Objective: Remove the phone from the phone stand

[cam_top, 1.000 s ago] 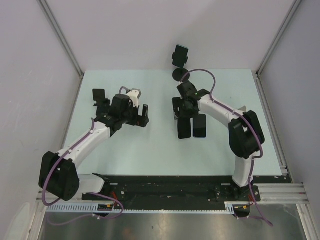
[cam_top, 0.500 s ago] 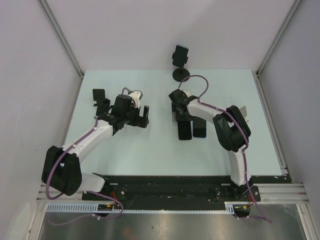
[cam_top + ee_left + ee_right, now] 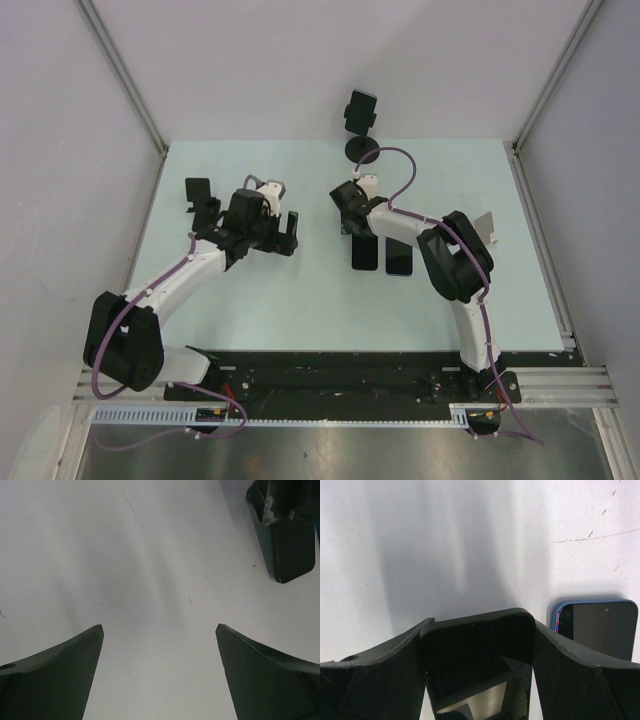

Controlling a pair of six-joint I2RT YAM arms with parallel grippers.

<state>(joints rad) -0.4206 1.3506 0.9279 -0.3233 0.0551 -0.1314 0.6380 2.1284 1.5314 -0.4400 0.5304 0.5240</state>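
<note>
1. Phone-wise, the black phone (image 3: 477, 652) is clamped between the fingers of my right tool (image 3: 365, 232), near the middle of the counter (image 3: 250, 290); I cannot tell whether it touches the surface.
2. A blue-edged phone (image 3: 600, 628) lies flat just to its right.
3. The stand (image 3: 361, 115) is at the far edge, well apart from both phones.
4. My left tool (image 3: 159, 627) hangs spread wide, toward the left edge.

Left arm (image 3: 185, 272) and right arm (image 3: 455, 262) are showing white links, black joints, purple cables (image 3: 397, 151) trailing; fingers (image 3: 50, 680) are looking matte black.
</note>
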